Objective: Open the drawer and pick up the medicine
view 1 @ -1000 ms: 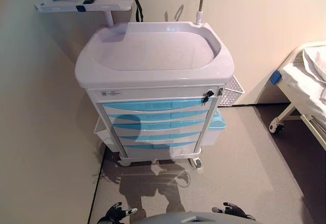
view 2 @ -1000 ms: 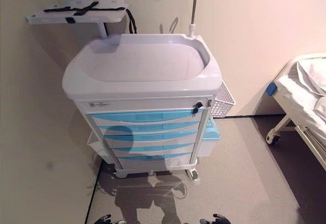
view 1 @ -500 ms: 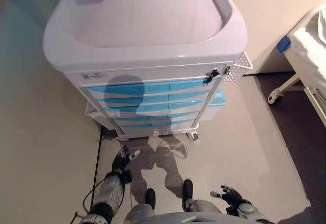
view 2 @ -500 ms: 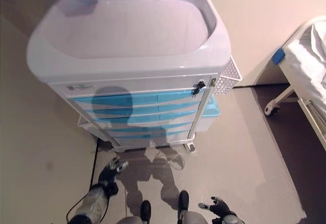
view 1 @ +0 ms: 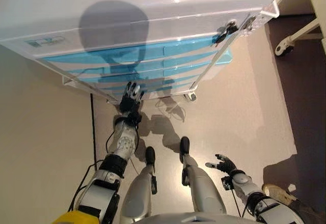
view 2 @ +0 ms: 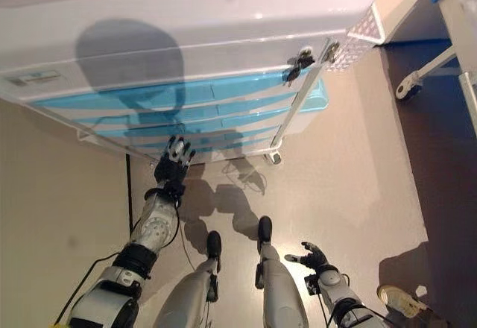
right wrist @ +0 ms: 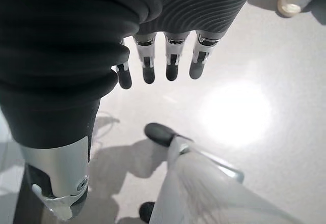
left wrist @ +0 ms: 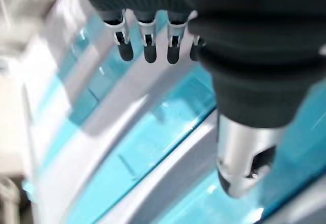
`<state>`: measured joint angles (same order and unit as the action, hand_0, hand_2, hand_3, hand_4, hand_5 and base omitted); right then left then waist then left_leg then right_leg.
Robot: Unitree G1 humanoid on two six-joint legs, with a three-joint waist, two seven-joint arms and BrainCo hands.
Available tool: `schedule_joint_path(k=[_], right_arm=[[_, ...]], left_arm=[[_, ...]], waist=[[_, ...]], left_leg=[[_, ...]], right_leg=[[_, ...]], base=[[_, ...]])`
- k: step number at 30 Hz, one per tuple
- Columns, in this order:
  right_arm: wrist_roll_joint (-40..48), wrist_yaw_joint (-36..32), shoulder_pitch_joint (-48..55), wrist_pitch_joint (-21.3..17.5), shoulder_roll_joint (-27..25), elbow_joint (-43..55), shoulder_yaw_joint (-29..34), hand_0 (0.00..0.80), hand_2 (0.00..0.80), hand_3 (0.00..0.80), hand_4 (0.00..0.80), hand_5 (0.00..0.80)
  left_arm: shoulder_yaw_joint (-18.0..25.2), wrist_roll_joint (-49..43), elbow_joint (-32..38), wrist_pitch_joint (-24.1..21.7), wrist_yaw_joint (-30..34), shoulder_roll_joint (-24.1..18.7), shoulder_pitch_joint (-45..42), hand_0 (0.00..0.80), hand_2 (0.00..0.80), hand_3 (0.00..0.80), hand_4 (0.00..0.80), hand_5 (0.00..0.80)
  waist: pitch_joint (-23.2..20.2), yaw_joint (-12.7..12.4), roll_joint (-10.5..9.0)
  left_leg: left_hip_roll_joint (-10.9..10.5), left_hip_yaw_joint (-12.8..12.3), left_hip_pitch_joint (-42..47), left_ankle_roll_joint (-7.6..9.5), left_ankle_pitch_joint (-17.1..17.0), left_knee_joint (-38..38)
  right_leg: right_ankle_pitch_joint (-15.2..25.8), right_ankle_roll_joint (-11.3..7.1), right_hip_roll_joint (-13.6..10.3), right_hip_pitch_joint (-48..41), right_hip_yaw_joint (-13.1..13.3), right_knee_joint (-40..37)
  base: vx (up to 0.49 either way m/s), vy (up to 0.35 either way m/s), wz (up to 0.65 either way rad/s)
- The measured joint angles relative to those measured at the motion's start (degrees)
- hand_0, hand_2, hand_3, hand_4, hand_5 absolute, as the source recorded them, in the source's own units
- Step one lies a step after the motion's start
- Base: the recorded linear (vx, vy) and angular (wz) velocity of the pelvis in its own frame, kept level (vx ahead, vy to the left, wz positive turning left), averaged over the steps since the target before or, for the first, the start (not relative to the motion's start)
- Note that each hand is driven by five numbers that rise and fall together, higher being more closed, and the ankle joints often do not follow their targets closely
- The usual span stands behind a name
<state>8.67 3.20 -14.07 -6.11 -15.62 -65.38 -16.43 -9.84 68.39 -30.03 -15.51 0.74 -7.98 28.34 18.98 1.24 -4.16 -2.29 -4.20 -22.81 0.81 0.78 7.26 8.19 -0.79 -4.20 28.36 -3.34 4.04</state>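
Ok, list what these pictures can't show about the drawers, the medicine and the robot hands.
- Medicine: in no view; every blue drawer on the cart is shut, hiding the contents.
- Cart top: cut off by the upper edge of both eye views.
- Contact: whether the left robot hand touches the lowest drawers; the left wrist view is blurred.
- Right robot hand: open, low over the floor.

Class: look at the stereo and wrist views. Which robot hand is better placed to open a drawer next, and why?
The left robot hand: it is raised in front of the cart's lower blue drawers, fingers open, drawer fronts filling its wrist view. The right robot hand hangs low over the floor, open, far from the cart.
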Motion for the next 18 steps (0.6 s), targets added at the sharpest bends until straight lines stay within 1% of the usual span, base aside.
schedule_joint_path(k=[1,2,4,5,7,10,15,16,18], right_arm=[[0.0,0.0,-0.7,0.0,0.0,0.0,0.0,0.0,0.0,0.0,0.0,0.0],[0.0,0.1,-1.7,0.0,0.1,0.0,0.0,0.0,0.0,0.0,0.0,0.0],[0.6,0.3,-2.2,-0.3,0.2,0.4,0.0,0.0,0.0,0.0,0.0,0.0],[1.0,0.3,-2.2,-0.3,0.1,0.4,0.0,0.0,0.0,0.0,0.0,0.0],[1.3,0.3,-2.1,-0.3,0.1,0.4,-0.2,0.0,0.0,0.0,0.0,0.0],[2.1,0.3,-2.1,-0.4,0.1,1.1,-0.5,0.0,0.0,0.0,0.0,0.0],[2.2,-0.2,-2.1,-0.8,0.0,1.3,-0.8,0.0,0.0,0.0,0.0,0.0],[2.3,-0.3,-2.1,-1.0,-0.1,1.3,-1.2,0.0,0.0,0.0,0.0,0.0],[2.3,-0.4,-2.1,-1.2,0.0,1.3,-2.4,0.0,0.0,0.0,0.0,0.0]], left_arm=[[0.0,1.4,0.0,-0.4,0.3,0.5,0.8,0.0,0.0,0.0,0.0,0.0],[-0.1,3.2,0.0,-0.7,0.7,0.7,2.1,0.0,0.0,0.0,0.0,0.0],[-0.2,5.5,0.1,-0.9,1.1,0.9,3.7,0.0,0.0,0.0,0.0,0.0],[-0.2,6.2,0.2,-1.0,1.5,1.2,4.3,0.0,0.0,0.0,0.0,0.0],[-0.3,7.4,1.0,-1.2,2.0,1.3,5.1,0.0,0.0,0.0,0.0,0.0],[0.0,9.1,1.5,-1.6,2.2,1.1,5.5,0.0,0.0,0.0,0.0,0.0],[-0.2,10.2,1.5,-1.7,2.8,1.8,7.2,0.0,0.0,0.0,0.0,0.0],[-0.2,10.2,1.4,-1.7,2.8,1.7,7.3,0.0,0.0,0.0,0.0,0.0],[-0.2,11.2,1.4,-1.7,2.8,1.6,7.4,0.0,0.0,0.0,0.0,0.0]], waist=[[0.2,0.1,-0.26],[0.5,1.0,-0.71],[0.7,1.2,-1.1],[0.7,1.2,-1.11],[0.7,1.4,-1.18],[0.7,2.5,-1.23],[0.6,2.6,-1.42],[0.5,3.0,-1.57],[0.1,2.8,-2.01]], left_leg=[[-0.1,0.1,-1.2,0.04,0.2,1.0],[-0.1,0.1,-3.1,0.12,0.8,3.0],[0.0,0.0,-5.2,0.21,1.6,5.3],[0.0,0.0,-6.3,0.33,2.0,6.2],[0.1,-0.2,-8.2,0.38,2.3,7.7],[0.2,-0.2,-10.9,0.36,2.8,10.1],[0.4,-0.2,-13.9,0.6,3.8,13.0],[0.4,-0.2,-14.1,0.62,4.0,13.2],[0.5,-0.2,-14.8,0.58,4.7,14.4]], right_leg=[[0.0,0.01,-0.1,1.0,0.0,0.6],[-0.2,0.0,-0.2,2.5,0.1,1.8],[-0.6,-0.26,-0.2,4.1,0.5,2.9],[-1.2,-0.68,-0.2,4.9,0.7,3.4],[-1.2,-0.69,-0.2,6.7,1.0,4.2],[-1.2,-0.68,-0.1,8.8,1.1,5.4],[-1.2,-0.58,-0.1,11.3,1.2,7.1],[-1.3,-0.68,-0.1,11.5,1.2,7.2],[-2.0,-0.97,0.0,11.9,1.2,7.8]], base=[[-0.029,-0.009,0.06],[-0.023,-0.008,0.03],[-0.018,-0.005,0.0],[0.0,0.0,0.0],[-0.013,-0.002,-0.02],[0.0,0.0,0.0],[0.018,-0.005,0.0],[0.093,-0.018,-0.03],[0.004,-0.01,-0.04]])
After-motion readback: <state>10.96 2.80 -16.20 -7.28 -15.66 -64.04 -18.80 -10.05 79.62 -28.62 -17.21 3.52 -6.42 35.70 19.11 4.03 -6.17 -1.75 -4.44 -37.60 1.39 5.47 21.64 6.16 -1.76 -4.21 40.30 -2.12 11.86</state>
